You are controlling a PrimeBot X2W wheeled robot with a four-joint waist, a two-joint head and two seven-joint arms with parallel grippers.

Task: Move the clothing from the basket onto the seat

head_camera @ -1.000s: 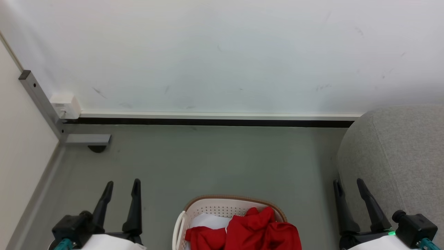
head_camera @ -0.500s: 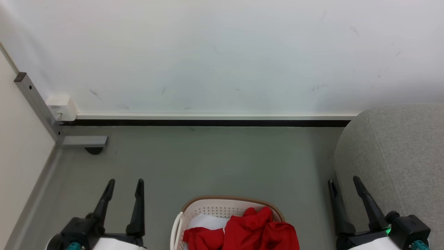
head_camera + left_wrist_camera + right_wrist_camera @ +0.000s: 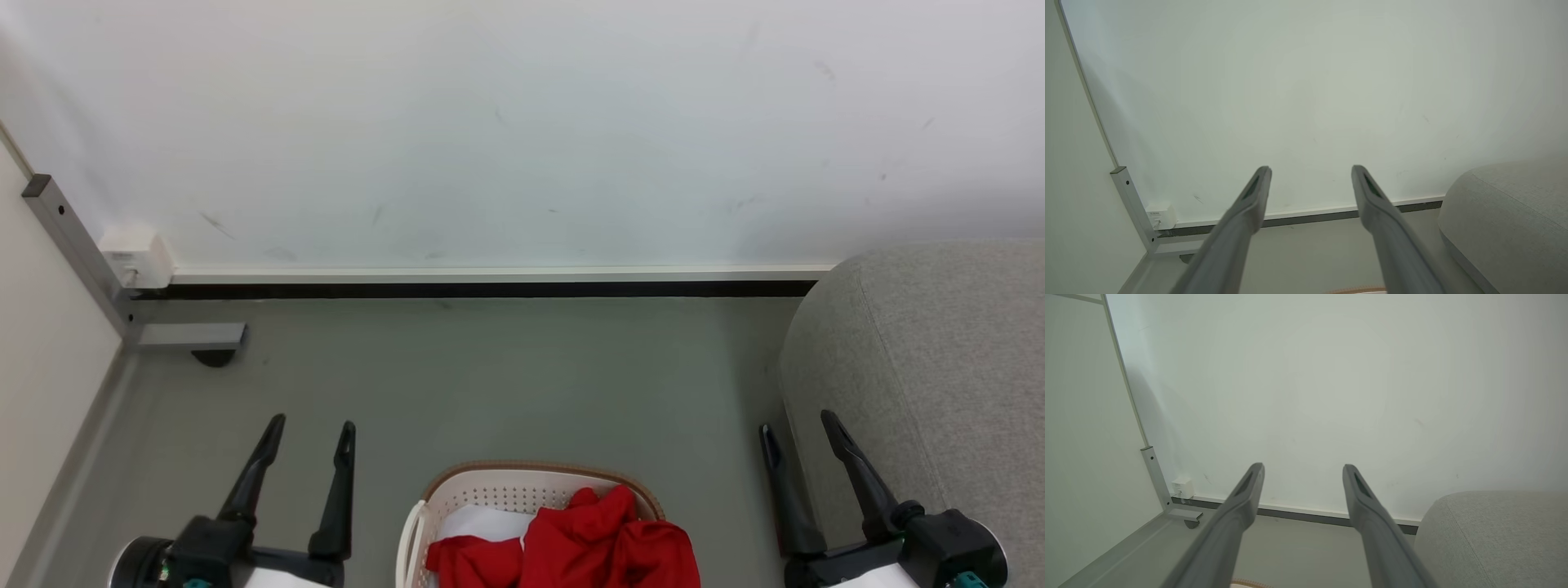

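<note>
The red clothing [image 3: 604,543] lies bunched in the cream-white basket [image 3: 498,488] at the bottom middle of the head view, partly cut off by the frame edge. The light grey seat [image 3: 939,359] rises at the right, and appears as the seat [image 3: 1506,220] and the seat [image 3: 1490,535] in the wrist views. My left gripper [image 3: 313,428] stands open to the left of the basket, nothing between its fingers. Open too is my right gripper [image 3: 798,429], hanging beside the seat's front edge, right of the basket. Both wrist views show spread fingers [image 3: 1249,204] and fingers [image 3: 1247,498] pointing at the wall.
A plain white cloth [image 3: 482,523] lies in the basket under the red garment. A white wall with a dark baseboard [image 3: 490,289] closes the far side. A grey metal post with a foot [image 3: 184,335] and a white socket box [image 3: 135,255] stand at the left corner.
The whole head view has shifted slightly, so the camera moved. Both grippers have drifted a little toward the middle and upward, the left one most; both stay open.
</note>
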